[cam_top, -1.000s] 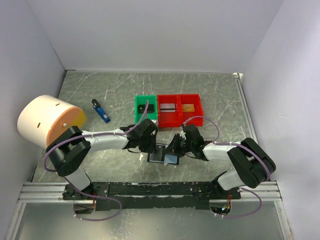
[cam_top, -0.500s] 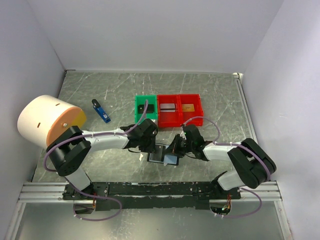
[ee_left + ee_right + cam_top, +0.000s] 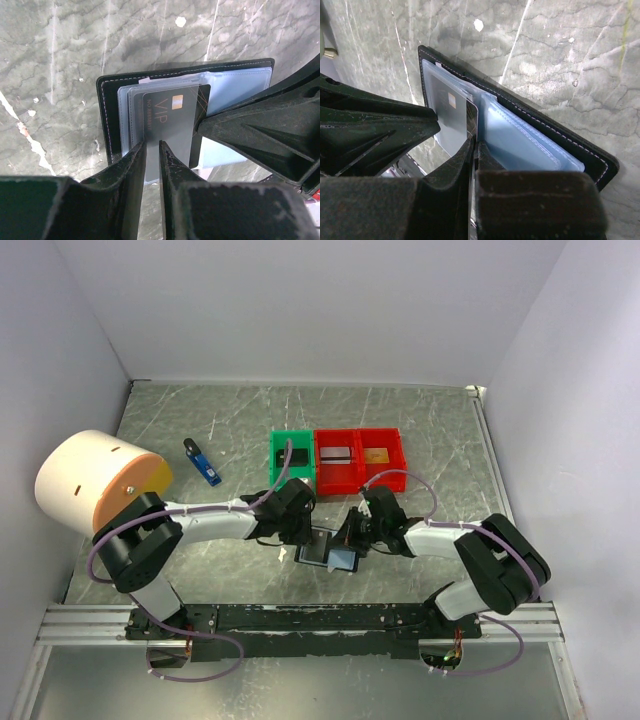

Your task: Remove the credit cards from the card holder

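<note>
The card holder (image 3: pixel 318 550) lies open on the table between my two grippers, black with pale blue-clear sleeves (image 3: pixel 520 140). A dark grey credit card (image 3: pixel 170 125) marked VIP sticks partly out of a sleeve. My right gripper (image 3: pixel 475 145) is shut on that card's edge. In the left wrist view its fingers (image 3: pixel 240 130) reach the card from the right. My left gripper (image 3: pixel 152 147) stands on the sleeves' lower edge, jaws a narrow gap apart, with nothing between them. Other credit cards lie in the bins: black (image 3: pixel 293 455), silvery (image 3: pixel 337 453) and orange-gold (image 3: pixel 377 454).
A green bin (image 3: pixel 276 468) and two red bins (image 3: pixel 358 480) stand in a row just behind the holder. A blue and black stick (image 3: pixel 203 462) lies at the left. A big white and orange cylinder (image 3: pixel 95 480) stands at the left edge.
My right gripper's jaws have closed on the card's edge. Both arms and the holder have barely moved.
</note>
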